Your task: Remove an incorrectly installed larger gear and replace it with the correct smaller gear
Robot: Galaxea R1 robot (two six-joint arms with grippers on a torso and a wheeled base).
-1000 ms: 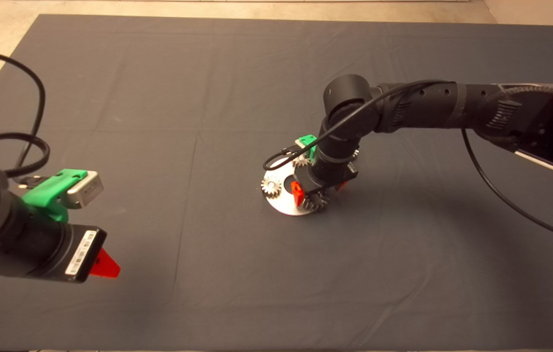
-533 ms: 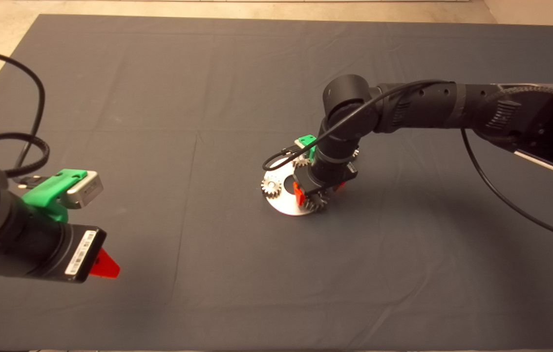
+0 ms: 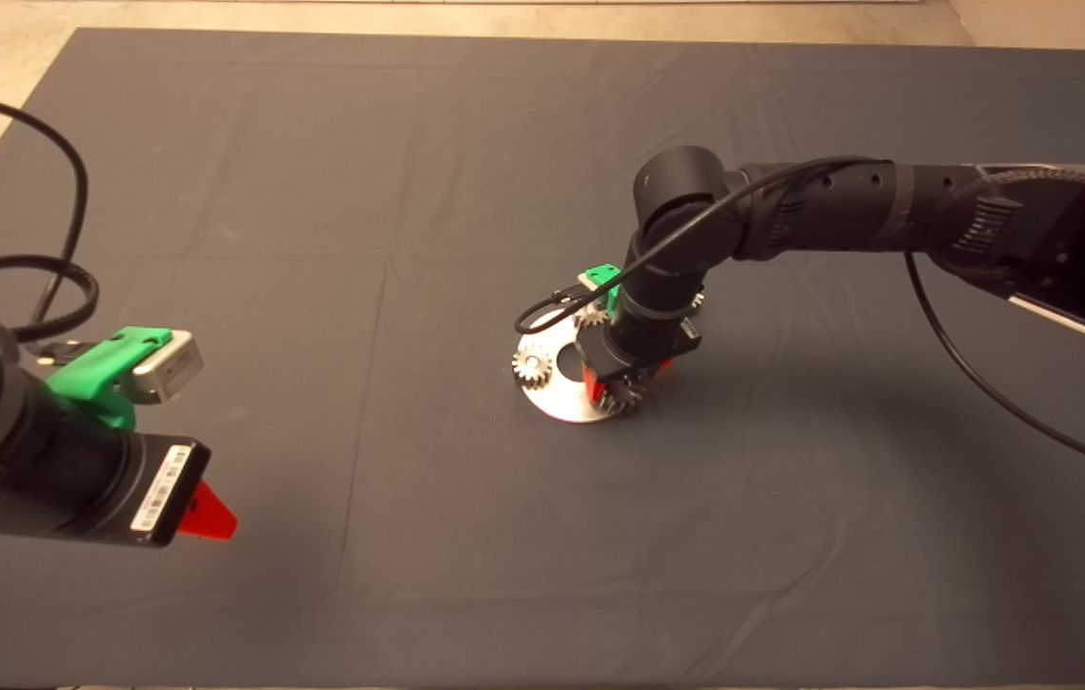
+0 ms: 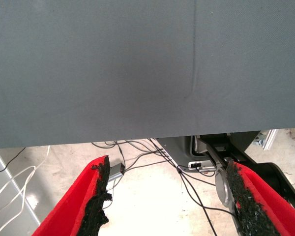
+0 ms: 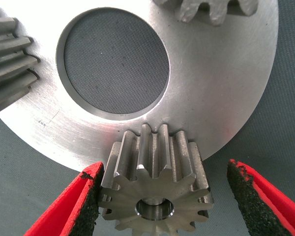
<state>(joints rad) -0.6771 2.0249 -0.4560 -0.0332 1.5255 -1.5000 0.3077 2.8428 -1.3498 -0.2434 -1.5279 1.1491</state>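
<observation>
Fingers (image 5: pixel 91 194) of the right gripper (image 5: pixel 162 196) sit open around the gear (image 5: pixel 155 189) at 5 o'clock on the disc (image 5: pixel 211 88), one pad touching. Left gripper (image 4: pixel 169 199) idle at 8 o'clock, fingers open, empty.

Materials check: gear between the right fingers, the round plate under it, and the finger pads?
Gear: looks like grey steel, machined; dull metallic sheen, crisp tooth edges, bored centre hole.
Plate: bright metal, maybe aluminium or steel; brushed finish with fine scratches and glare.
Pads: black, rough and crumbly, likely foam or rubber grip lining on red fingers that look plastic.
</observation>
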